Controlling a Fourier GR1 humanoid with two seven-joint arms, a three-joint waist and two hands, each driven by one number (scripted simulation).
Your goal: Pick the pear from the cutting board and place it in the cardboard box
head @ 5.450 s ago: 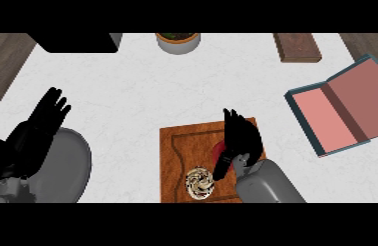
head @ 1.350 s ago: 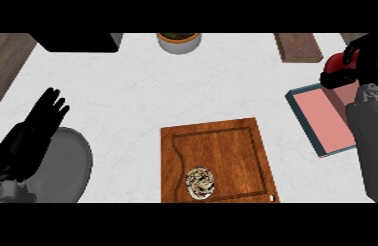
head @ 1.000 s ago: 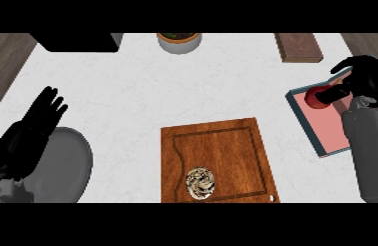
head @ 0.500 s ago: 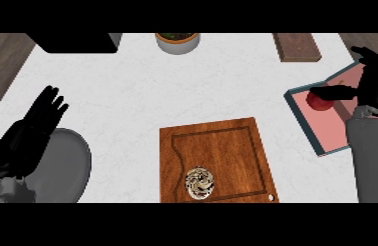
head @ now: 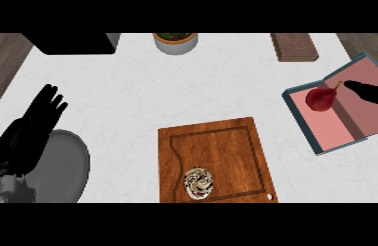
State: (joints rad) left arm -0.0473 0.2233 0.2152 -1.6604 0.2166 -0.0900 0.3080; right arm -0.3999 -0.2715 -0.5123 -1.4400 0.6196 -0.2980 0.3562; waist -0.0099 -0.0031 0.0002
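Observation:
A red pear [head: 321,99] lies inside the cardboard box [head: 332,132], which is pink inside with a teal rim, at the counter's right edge. Of my right hand [head: 362,90] only a straight black finger shows at the right border, just right of the pear's stem and not curled round it. The wooden cutting board [head: 221,152] lies at the lower middle with no pear on it. My left hand [head: 33,125] rests open at the left edge, fingers up.
A small round patterned object [head: 198,183] sits near the board's front edge. At the back stand a potted plant [head: 175,41], a black appliance [head: 70,42] and a brown wooden block [head: 294,46]. White counter lies between board and box.
My right hand carried the pear from above the box down into it, let it go and drew back to the right edge. The left hand has not moved.

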